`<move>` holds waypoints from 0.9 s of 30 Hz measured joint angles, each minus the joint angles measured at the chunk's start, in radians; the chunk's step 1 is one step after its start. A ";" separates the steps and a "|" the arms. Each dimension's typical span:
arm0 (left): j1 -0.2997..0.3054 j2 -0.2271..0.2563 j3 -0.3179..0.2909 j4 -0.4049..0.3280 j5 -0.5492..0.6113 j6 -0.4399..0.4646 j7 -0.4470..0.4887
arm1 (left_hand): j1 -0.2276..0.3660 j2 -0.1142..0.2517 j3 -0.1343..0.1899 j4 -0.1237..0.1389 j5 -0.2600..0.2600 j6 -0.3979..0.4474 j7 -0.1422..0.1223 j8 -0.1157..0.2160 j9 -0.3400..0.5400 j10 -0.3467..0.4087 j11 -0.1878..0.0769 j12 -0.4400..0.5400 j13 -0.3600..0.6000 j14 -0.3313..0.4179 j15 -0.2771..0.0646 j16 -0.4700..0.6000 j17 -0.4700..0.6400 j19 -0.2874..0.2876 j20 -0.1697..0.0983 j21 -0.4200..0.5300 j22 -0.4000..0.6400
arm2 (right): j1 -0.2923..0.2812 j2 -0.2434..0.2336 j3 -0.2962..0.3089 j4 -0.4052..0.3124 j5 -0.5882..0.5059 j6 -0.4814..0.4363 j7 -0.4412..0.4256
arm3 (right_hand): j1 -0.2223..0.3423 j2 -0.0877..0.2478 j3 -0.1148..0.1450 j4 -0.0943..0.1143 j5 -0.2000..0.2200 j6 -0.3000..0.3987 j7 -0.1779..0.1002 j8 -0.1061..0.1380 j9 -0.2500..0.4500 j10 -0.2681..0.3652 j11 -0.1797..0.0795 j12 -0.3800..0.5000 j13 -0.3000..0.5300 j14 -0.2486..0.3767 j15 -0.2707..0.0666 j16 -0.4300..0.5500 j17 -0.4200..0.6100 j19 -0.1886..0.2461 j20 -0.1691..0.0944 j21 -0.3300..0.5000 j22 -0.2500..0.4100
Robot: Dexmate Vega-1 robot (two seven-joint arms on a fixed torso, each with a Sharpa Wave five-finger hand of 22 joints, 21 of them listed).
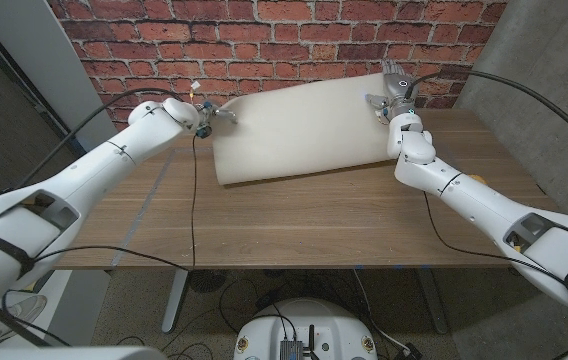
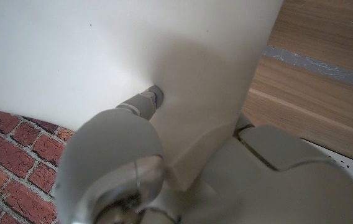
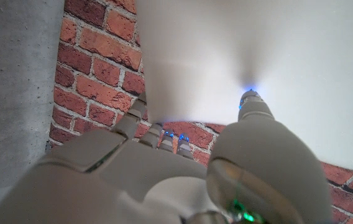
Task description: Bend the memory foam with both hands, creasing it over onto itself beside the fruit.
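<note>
A cream memory foam sheet lies at the back of the wooden table, with its far edge raised off the top. My left hand grips the foam's far left corner. In the left wrist view the left hand has its thumb pressed into the foam and its fingers behind the corner. My right hand rests open against the far right corner. From the right wrist, that hand is open against the foam. A small yellow bit shows behind my right forearm.
A red brick wall stands close behind the table. A grey concrete pillar rises at the right. A thin black cable hangs from my left wrist across the table's left part. Bare wood spreads in front of the foam.
</note>
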 measured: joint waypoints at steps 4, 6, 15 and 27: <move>-0.008 -0.020 0.000 0.010 0.003 0.027 0.024 | -0.001 0.001 0.000 0.000 0.000 -0.001 0.001 0.000 0.004 0.000 0.000 0.000 0.000 0.000 0.000 0.000 0.000 0.000 0.000 0.004 0.000 | -0.027 0.009 0.007 0.007 0.012 0.021 -0.132 | -0.019 -0.007 -0.014 0.001 -0.004 0.003 -0.013 -0.004 0.000 -0.032 0.002 -0.006 0.000 -0.031 0.001 -0.013 -0.004 -0.031 0.011 -0.013 0.000; -0.013 -0.031 0.002 0.014 0.005 0.041 0.035 | -0.001 0.001 0.000 0.000 0.000 0.001 -0.001 0.000 0.004 0.000 0.000 0.000 0.000 0.000 0.000 0.000 0.000 0.000 0.000 0.004 0.000 | -0.038 0.015 0.011 0.013 0.016 0.030 -0.183 | -0.020 -0.007 -0.014 0.001 -0.004 -0.032 -0.013 -0.019 0.000 -0.050 0.005 -0.015 0.000 -0.055 0.004 -0.016 -0.009 -0.071 0.023 -0.028 0.000; -0.029 -0.068 0.004 0.028 0.009 0.108 0.095 | -0.001 0.001 0.003 -0.003 -0.006 0.003 -0.003 0.000 0.016 0.001 0.000 0.000 -0.001 -0.002 0.009 0.000 0.000 -0.004 0.004 0.007 -0.001 | -0.075 0.046 0.027 0.049 0.030 0.079 -0.445 | -0.024 -0.003 -0.014 -0.007 -0.009 -0.075 -0.022 -0.023 0.001 -0.056 0.009 -0.020 0.000 -0.104 0.002 -0.024 -0.018 -0.203 0.078 -0.050 0.000; -0.047 -0.099 0.012 0.050 0.006 0.149 0.142 | -0.005 -0.003 0.004 -0.004 0.001 0.003 -0.003 0.000 0.024 0.001 0.000 0.000 -0.005 -0.002 0.009 0.000 0.000 -0.007 0.007 0.015 -0.002 | -0.102 0.056 0.033 0.045 0.029 0.075 -0.587 | -0.022 0.002 -0.009 -0.047 -0.018 -0.031 -0.027 0.000 0.005 -0.050 0.014 0.015 0.000 -0.109 0.003 -0.003 -0.046 -0.162 0.056 0.011 0.000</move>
